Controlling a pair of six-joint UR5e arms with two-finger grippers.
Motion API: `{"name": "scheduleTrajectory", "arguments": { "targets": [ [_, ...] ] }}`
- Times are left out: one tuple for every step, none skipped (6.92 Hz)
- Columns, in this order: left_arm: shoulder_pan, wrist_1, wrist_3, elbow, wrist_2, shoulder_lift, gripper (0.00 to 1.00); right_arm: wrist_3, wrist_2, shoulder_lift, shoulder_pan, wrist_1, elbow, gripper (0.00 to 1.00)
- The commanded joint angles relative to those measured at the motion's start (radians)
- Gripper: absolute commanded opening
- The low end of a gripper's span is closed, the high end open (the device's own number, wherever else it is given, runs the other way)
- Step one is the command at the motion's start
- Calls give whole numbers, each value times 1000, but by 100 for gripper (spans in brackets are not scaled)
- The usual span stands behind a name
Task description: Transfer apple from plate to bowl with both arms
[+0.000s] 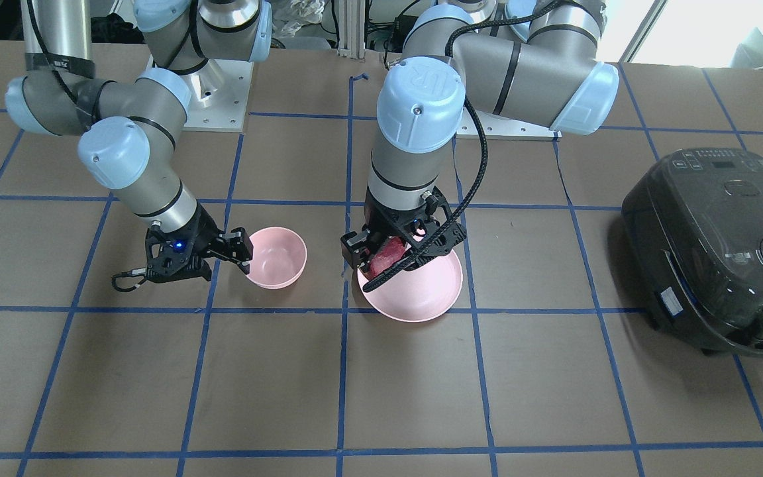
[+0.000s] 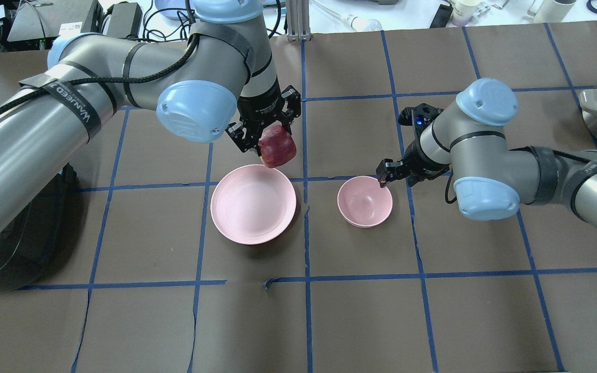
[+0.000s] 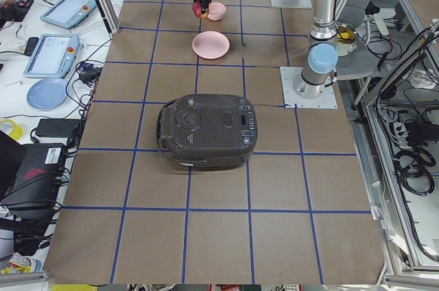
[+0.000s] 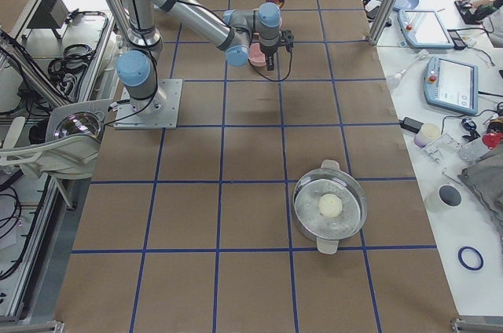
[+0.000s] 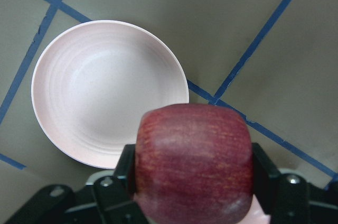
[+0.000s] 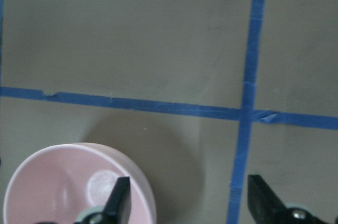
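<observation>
Brown tape-gridded tabletop (image 2: 459, 321). Dark red round apple (image 2: 279, 150) clamped in left gripper (image 2: 271, 140), held over wide pale pink plate (image 2: 236, 217). Small deep pink bowl (image 2: 365, 203) sited toward robot's right, rim straddled by parted jaws of right gripper (image 1: 241, 249).

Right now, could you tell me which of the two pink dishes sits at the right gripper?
The small deep bowl; the right gripper is open at its rim, while the wider shallow plate lies apart.
</observation>
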Motion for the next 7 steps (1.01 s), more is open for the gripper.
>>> {"name": "scheduleTrajectory", "arguments": {
  "targets": [
    [-46,50,-164,0,-49,-24,0,-1,-113,-33,-33,256,-186,100],
    [-90,112,-262,4,-93,-54,0,-19,-163,-41,-85,351,-279,100],
    [-135,158,-347,4,-110,-81,0,-22,-168,-56,-122,449,-325,100],
    [-179,172,-395,7,-110,-117,0,-21,-168,-113,-124,500,-341,100],
    [-199,174,-407,8,-109,-133,0,-19,-168,-153,-126,502,-342,100],
    [-213,174,-417,-6,-109,-145,0,-19,-156,-153,-127,497,-336,100],
    [-221,175,-423,-11,-109,-157,0,-16,-166,-152,-130,499,-336,100]
  ]
}}
